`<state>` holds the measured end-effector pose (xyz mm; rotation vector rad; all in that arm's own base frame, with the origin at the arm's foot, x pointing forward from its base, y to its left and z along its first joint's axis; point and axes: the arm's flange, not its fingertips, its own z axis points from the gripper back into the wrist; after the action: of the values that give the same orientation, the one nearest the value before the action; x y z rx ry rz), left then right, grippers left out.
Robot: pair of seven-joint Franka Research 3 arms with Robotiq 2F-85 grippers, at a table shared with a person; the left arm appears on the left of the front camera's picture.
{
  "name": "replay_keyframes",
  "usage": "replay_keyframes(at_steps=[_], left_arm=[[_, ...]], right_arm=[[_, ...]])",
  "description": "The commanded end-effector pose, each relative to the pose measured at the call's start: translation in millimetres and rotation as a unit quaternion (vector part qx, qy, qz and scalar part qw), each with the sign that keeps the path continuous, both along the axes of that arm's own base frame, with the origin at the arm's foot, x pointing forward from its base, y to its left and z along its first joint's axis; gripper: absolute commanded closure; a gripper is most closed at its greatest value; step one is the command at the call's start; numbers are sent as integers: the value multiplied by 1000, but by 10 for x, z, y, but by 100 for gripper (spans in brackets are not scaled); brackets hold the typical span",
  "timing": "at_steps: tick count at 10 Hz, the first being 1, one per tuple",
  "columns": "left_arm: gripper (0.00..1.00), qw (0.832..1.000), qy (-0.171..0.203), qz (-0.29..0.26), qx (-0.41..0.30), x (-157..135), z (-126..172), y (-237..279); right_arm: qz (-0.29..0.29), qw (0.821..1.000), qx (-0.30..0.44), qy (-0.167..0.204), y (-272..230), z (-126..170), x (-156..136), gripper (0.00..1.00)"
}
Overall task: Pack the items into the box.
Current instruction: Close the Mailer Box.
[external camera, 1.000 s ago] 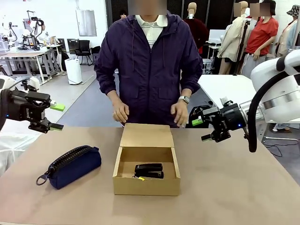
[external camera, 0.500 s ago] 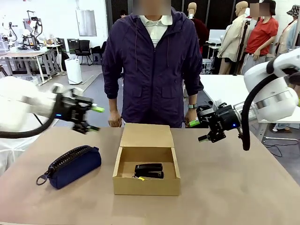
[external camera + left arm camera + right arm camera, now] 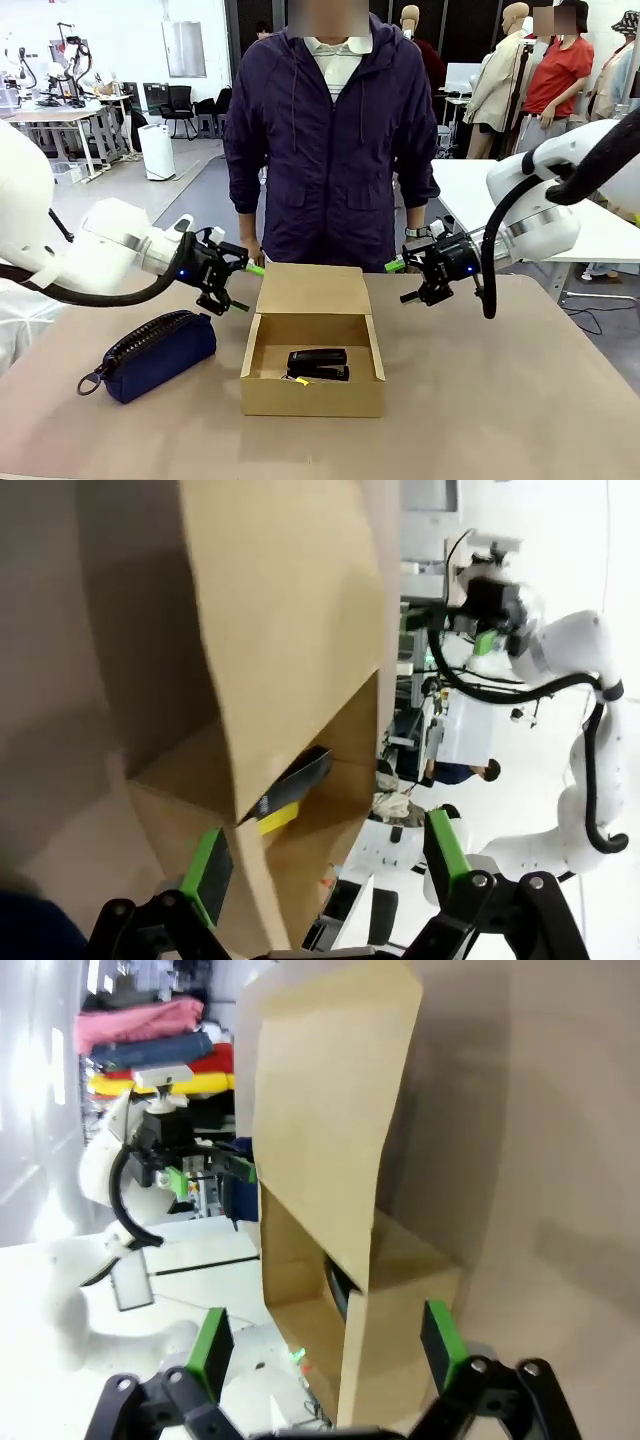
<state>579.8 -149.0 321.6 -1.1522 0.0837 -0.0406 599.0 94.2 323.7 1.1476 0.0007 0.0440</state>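
- Stapler [image 3: 318, 364] lies inside the box [image 3: 312, 398]. You only get a yellow sliver of the pen-like tool [image 3: 300, 381] at its front edge; the rest is hidden.
- Left gripper [image 3: 245, 288] is just left of the box's raised flap, jaws spread wide, holding nothing.
- Right gripper [image 3: 400, 282] is just right of the flap, also spread and empty.
- Pouch [image 3: 155, 352] sits left of the box.
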Motion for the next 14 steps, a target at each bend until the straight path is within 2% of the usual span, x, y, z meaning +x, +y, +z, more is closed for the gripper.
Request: replay_keyframes(at_steps=[1, 2, 7, 8, 9, 11, 14], left_arm=[[0, 999, 5, 30, 38, -85, 63, 81], [0, 1000, 0, 0, 0, 0, 0, 0], [0, 1000, 0, 2, 9, -12, -18, 2], [0, 999, -26, 18, 8, 145, -104, 8], [0, 999, -19, 28, 6, 225, -176, 62], [0, 998, -32, 45, -6, 342, -250, 73], [0, 997, -52, 24, -44, 494, -417, -136]], right_arm=[[2, 1000, -13, -5, -18, 109, -159, 0], [2, 1000, -13, -5, -18, 109, -159, 0], [3, 1000, -5, -4, -14, 101, -102, 0], [23, 1000, 2, -8, 64, -16, 19, 0], [18, 1000, -1, -19, 49, -87, 78, 0], [28, 999, 17, -31, 61, -179, 191, 0], [51, 997, 59, -27, 278, -427, 414, 0]])
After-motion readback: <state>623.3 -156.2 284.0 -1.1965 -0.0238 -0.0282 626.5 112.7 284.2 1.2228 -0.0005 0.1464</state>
